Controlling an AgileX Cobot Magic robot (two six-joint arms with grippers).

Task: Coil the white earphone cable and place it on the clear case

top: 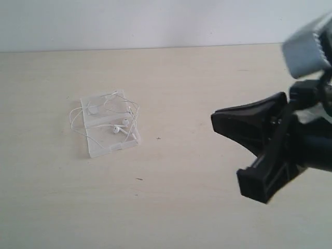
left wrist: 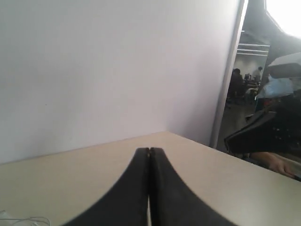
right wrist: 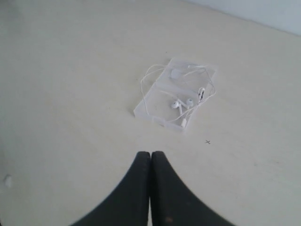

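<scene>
The clear case (top: pixel 106 144) lies open and flat on the table, left of centre in the exterior view. The white earphone cable (top: pixel 118 123) rests in loose loops on it, both earbuds on the case, one loop spilling over its left edge. The right wrist view shows the clear case (right wrist: pixel 160 101) with the white earphone cable (right wrist: pixel 187 102) ahead of my right gripper (right wrist: pixel 150 154), which is shut and empty. My right gripper (top: pixel 213 118) hangs well right of the case. My left gripper (left wrist: pixel 149 150) is shut and empty, pointing at the wall; a bit of cable (left wrist: pixel 28 220) shows.
The pale wooden table (top: pixel 171 207) meets a white wall (top: pixel 155 21) at the back. A small dark cross mark (right wrist: pixel 207 141) lies on the table near the case. The table's far corner (left wrist: pixel 165 132) shows in the left wrist view.
</scene>
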